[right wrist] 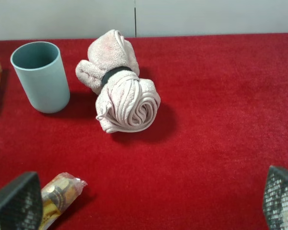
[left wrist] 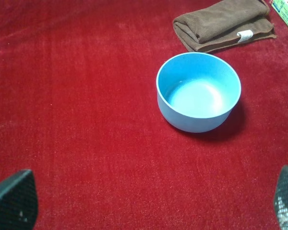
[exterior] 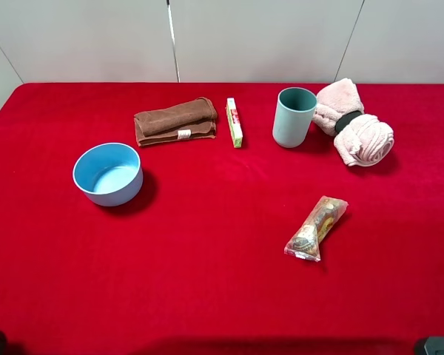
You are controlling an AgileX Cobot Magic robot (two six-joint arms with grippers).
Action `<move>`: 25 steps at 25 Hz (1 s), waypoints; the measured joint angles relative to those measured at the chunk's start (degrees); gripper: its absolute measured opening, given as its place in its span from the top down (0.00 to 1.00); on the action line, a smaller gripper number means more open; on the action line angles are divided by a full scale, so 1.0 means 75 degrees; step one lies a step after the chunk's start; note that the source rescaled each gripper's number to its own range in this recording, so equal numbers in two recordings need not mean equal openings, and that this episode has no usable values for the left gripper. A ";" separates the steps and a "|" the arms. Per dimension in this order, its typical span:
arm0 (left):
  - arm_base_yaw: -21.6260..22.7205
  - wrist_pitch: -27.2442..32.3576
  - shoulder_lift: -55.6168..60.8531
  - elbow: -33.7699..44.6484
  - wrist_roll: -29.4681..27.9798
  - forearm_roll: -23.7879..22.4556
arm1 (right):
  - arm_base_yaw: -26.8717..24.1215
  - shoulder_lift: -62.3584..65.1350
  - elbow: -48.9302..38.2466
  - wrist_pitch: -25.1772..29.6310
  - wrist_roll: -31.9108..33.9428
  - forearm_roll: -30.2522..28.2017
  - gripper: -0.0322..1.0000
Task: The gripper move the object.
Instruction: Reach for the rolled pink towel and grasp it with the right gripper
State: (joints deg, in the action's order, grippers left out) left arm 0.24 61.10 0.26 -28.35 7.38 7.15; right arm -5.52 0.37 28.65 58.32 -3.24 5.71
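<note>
A light blue bowl (exterior: 108,173) stands empty on the red tablecloth at the left; it also shows in the left wrist view (left wrist: 198,92). A clear snack packet (exterior: 316,228) lies right of centre and shows in the right wrist view (right wrist: 57,194). My left gripper (left wrist: 151,201) is open and empty, well short of the bowl. My right gripper (right wrist: 149,201) is open and empty, with the packet beside one of its fingertips (right wrist: 17,201). Both arms stay at the table's near edge.
At the back lie a folded brown towel (exterior: 175,121), a small toothpaste box (exterior: 234,122), a teal cup (exterior: 293,117) and a rolled pink towel (exterior: 354,123) with a black band. The red cloth (exterior: 207,281) covers the whole table.
</note>
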 joint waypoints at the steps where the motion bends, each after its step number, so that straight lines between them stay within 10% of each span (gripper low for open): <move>1: 0.0000 0.0000 0.0000 0.0000 0.0000 0.0000 | 0.0000 0.0000 0.0000 0.0000 0.0000 0.0000 0.00; 25: 0.0000 0.0000 0.0000 0.0000 0.0000 0.0000 | 0.0000 0.0000 0.0000 0.0002 0.0000 0.0074 0.00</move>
State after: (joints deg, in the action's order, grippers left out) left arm 0.24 61.10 0.26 -28.35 7.38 7.15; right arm -5.52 0.37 28.65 58.33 -3.24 6.26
